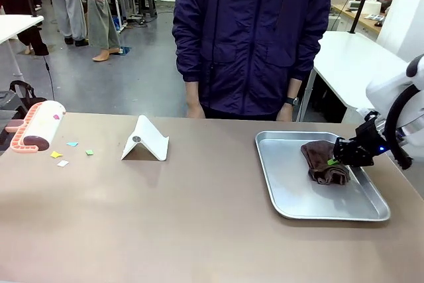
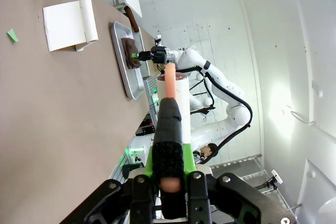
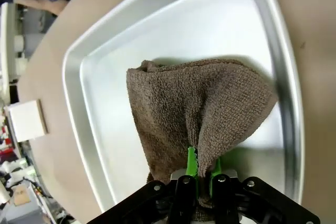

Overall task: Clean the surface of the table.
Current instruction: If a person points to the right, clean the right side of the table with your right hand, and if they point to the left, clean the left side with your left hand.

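We're barely started: right gripper (image 1: 339, 158) pinching the brown cloth (image 1: 321, 160) in the tray (image 1: 331, 213), left gripper (image 2: 169, 167) clamping the lint roller (image 1: 41, 127) at the table (image 1: 199, 217) edge, paper scraps (image 1: 71, 144) unswept.

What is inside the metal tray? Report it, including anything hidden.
A brown cloth lies crumpled in the tray, one fold pinched by the right hand. The tray floor around it is bare. Whatever lies beneath the cloth is covered.
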Robot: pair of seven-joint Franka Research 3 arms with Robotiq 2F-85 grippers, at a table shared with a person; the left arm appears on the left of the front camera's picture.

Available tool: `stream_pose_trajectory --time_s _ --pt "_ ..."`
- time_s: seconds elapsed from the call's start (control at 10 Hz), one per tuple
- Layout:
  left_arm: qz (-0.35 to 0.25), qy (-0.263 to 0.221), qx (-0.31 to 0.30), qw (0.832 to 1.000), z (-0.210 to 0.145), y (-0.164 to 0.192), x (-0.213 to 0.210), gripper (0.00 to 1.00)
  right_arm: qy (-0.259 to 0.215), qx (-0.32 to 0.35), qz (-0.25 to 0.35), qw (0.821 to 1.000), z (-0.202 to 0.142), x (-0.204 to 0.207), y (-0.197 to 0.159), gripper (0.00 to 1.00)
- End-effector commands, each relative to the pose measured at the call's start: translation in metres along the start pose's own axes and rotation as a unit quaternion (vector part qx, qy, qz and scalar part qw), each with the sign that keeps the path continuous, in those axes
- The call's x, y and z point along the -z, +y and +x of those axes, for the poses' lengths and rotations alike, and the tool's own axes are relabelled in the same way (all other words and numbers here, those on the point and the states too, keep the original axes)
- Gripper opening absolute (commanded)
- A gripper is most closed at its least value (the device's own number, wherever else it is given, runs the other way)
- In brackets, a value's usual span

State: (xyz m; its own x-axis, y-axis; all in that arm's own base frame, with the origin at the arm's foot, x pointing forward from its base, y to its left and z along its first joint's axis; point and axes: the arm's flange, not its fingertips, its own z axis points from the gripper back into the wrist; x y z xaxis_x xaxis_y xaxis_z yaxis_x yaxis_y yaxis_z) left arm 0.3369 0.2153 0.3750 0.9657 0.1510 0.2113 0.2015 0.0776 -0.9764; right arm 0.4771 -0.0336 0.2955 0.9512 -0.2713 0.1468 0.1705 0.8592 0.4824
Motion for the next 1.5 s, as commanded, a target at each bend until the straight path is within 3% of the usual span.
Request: stream_pose_trajectory --time_s 0.0,0.1,0.3,0.5,0.6,0.7,0.9,1.1,1.3,1.4 --pt "-0.010 0.004 0.010 1.000 -0.002 -0.002 -0.003 0.04 -0.009 -0.016 0.074 0.997 -0.004 -0.007 0.003 0.09" --pt "-0.010 0.004 0.010 1.000 -0.002 -0.002 -0.003 0.04 -0.008 -0.015 0.148 0.989 -0.007 -0.018 0.005 0.09" --pt "-0.010 0.004 0.010 1.000 -0.002 -0.002 -0.003 0.04 0.007 0.011 0.292 0.956 -0.010 -0.043 0.001 0.09" --pt "-0.010 0.004 0.010 1.000 -0.002 -0.002 -0.003 0.04 0.027 0.046 0.404 0.913 -0.011 -0.063 -0.015 0.09" --pt "-0.010 0.004 0.010 1.000 -0.002 -0.002 -0.003 0.04 0.047 0.046 0.467 0.882 -0.013 -0.073 -0.025 0.09" --pt "-0.010 0.004 0.010 1.000 -0.002 -0.002 -0.003 0.04 0.052 0.035 0.500 0.863 -0.018 -0.083 -0.033 0.09" --pt "-0.010 0.004 0.010 1.000 -0.002 -0.002 -0.003 0.04 0.050 0.009 0.516 0.855 -0.034 -0.111 -0.051 0.09" --pt "-0.010 0.004 0.010 1.000 -0.002 -0.002 -0.003 0.04 0.013 0.005 0.527 0.850 -0.050 -0.136 -0.079 0.09" --pt "-0.010 0.004 0.010 1.000 -0.002 -0.002 -0.003 0.04 -0.024 0.021 0.513 0.858 -0.060 -0.144 -0.096 0.09" --pt "-0.010 0.004 0.010 1.000 -0.002 -0.002 -0.003 0.04 0.016 0.023 0.524 0.851 -0.047 -0.137 -0.083 0.09"
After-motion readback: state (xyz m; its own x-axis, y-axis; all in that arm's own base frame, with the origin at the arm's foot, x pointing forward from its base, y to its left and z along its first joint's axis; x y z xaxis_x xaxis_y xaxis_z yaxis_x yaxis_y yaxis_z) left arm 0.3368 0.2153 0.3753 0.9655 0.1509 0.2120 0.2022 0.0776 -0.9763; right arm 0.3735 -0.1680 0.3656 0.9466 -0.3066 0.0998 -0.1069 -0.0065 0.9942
